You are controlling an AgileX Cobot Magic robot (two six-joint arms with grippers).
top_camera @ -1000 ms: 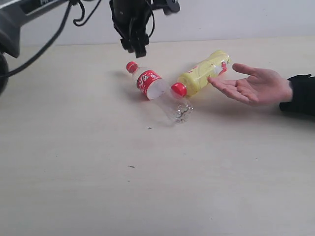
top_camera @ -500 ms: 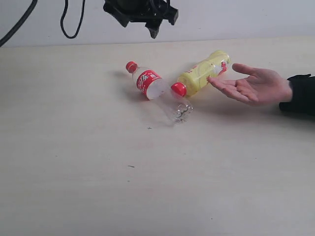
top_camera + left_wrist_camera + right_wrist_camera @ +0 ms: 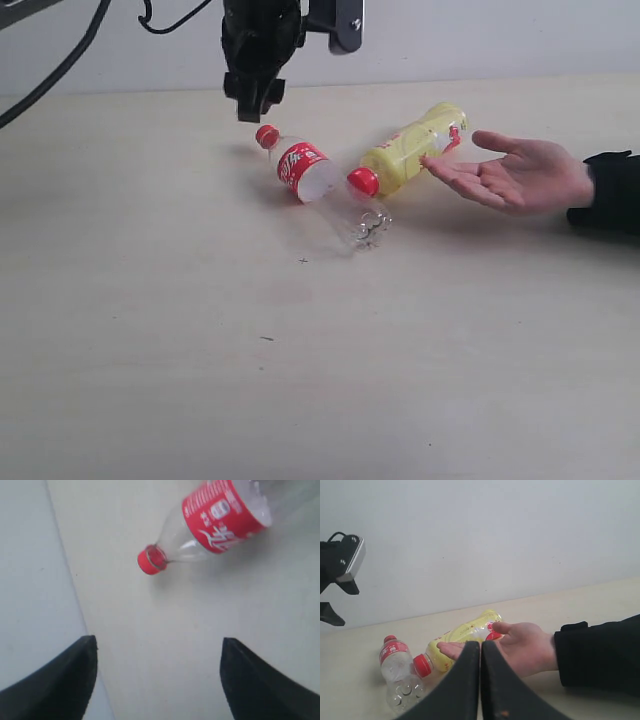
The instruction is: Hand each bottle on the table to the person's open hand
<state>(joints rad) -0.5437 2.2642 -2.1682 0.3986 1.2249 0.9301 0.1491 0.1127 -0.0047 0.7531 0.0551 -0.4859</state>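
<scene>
Two bottles lie on the table (image 3: pixel 200 350). The clear bottle (image 3: pixel 318 190) with red label and red cap points its cap to the back left. The yellow bottle (image 3: pixel 408 150) with red cap lies beside it, its side against the fingers of the person's open hand (image 3: pixel 515 175). My left gripper (image 3: pixel 255 105) hangs open just above and behind the clear bottle's cap (image 3: pixel 151 560), nothing between its fingers (image 3: pixel 75 675). My right gripper (image 3: pixel 480 647) is shut and empty, facing the hand (image 3: pixel 520 647) and both bottles (image 3: pixel 397 672).
A pale wall runs behind the table's back edge (image 3: pixel 500 78). The person's black sleeve (image 3: pixel 610 195) rests at the right edge. The left arm's cable (image 3: pixel 60 60) hangs at the upper left.
The left gripper swung up at the top of the frame, then came back down, ending lower and slightly left, close over the clear bottle's cap. Bottles and hand stayed put.
</scene>
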